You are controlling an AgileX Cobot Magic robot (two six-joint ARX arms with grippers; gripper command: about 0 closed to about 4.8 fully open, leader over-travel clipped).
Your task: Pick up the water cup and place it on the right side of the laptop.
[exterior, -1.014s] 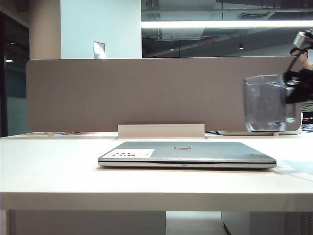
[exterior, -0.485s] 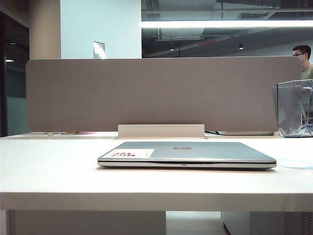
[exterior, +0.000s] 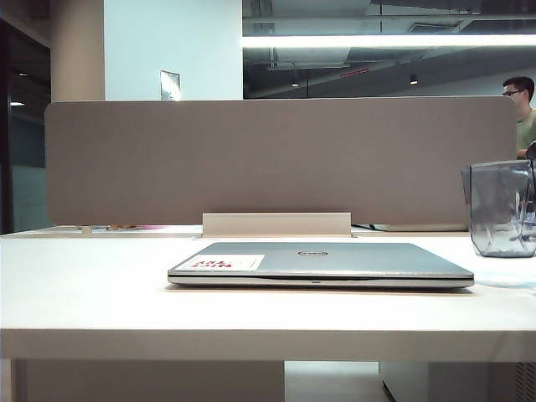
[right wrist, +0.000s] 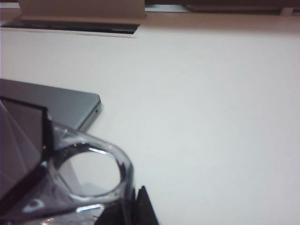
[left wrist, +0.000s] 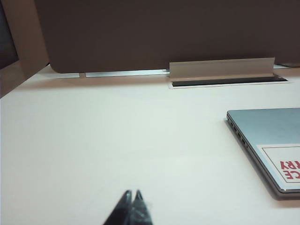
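Observation:
The water cup (exterior: pixel 499 208), a smoky translucent faceted mug, hangs upright at the far right of the exterior view, its base close to the white table (exterior: pixel 100 285). I cannot tell whether it touches. My right gripper (right wrist: pixel 137 188) is shut on the cup's handle and is almost wholly out of the exterior view. The closed silver laptop (exterior: pixel 327 260) lies in the middle of the table, with its corner (right wrist: pixel 56 101) just beyond the cup. My left gripper (left wrist: pixel 133 191) is shut and holds nothing, over bare table beside the laptop's (left wrist: pixel 267 138) edge.
A beige divider panel (exterior: pixel 276 159) runs along the back of the table with a cable slot cover (exterior: pixel 276 224) at its foot. A person (exterior: pixel 523 105) sits behind the panel at the far right. The table's front edge lies near the laptop.
The cup has travelled right to the frame's edge and then come down toward the table. The right gripper has left the exterior view. The laptop and left arm have not moved.

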